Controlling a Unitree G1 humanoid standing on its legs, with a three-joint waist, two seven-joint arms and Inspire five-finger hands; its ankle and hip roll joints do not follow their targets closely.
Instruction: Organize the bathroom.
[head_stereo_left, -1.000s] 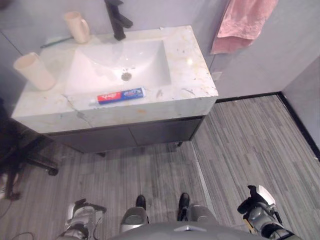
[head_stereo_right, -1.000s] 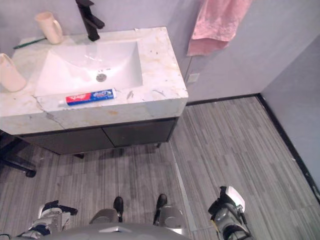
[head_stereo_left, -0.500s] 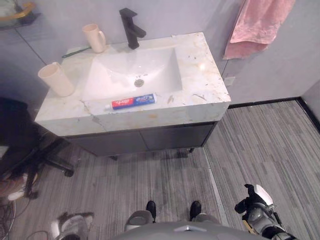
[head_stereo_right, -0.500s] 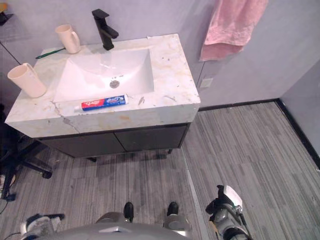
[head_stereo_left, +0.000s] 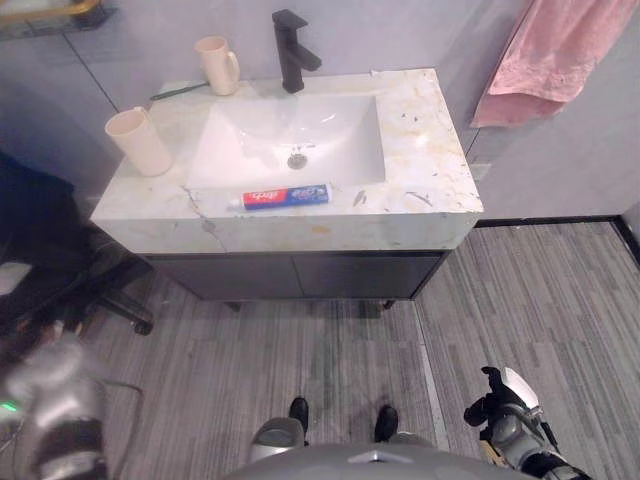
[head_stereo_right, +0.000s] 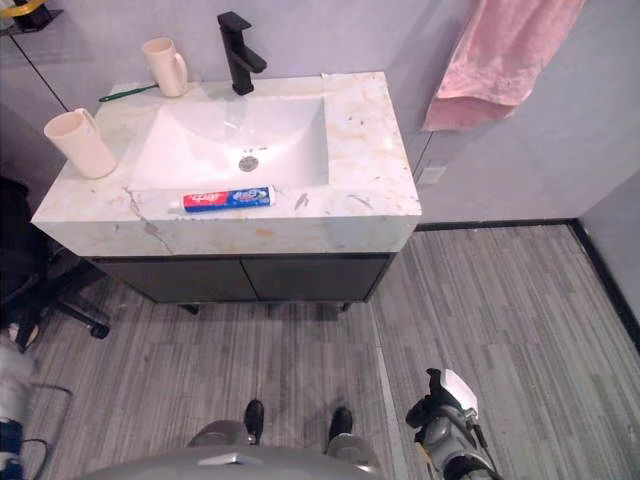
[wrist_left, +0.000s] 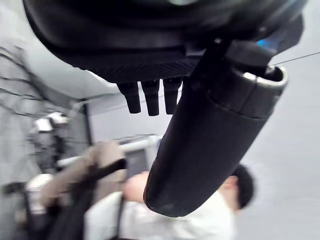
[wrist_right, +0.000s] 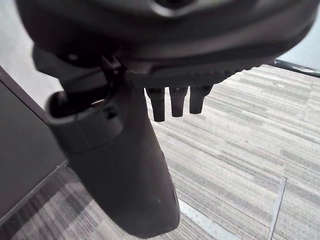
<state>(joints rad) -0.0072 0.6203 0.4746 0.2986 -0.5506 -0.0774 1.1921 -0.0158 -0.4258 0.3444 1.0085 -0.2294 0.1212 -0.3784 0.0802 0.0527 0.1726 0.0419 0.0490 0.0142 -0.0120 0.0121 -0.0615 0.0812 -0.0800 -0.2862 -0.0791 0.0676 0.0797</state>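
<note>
A pale marble vanity top (head_stereo_left: 420, 150) with a white rectangular basin (head_stereo_left: 290, 140) sunk into it stands on a dark grey cabinet (head_stereo_left: 300, 275) against the grey wall. A red, white and blue toothpaste tube (head_stereo_left: 286, 196) lies flat along the front edge of the top, just in front of the basin. A matte black faucet (head_stereo_left: 292, 36) rises behind the basin. Left of it a cream handled mug (head_stereo_left: 218, 64) stands upright at the back, with a thin green toothbrush (head_stereo_right: 128, 93) lying beside it, and a second cream mug (head_stereo_left: 139, 141) stands upright near the left edge. A pink towel (head_stereo_left: 560, 55) hangs on the wall to the right of the vanity. The right hand (head_stereo_left: 500, 412) hangs low over the grey striped floor (head_stereo_left: 330, 360), well short of the cabinet; its fingers (wrist_right: 172, 102) are straight and relaxed, holding nothing. The left hand (wrist_left: 200, 135) has straight fingers (wrist_left: 150, 96) too, empty, and past it a person in a white top (wrist_left: 175, 225) is seen.
</note>
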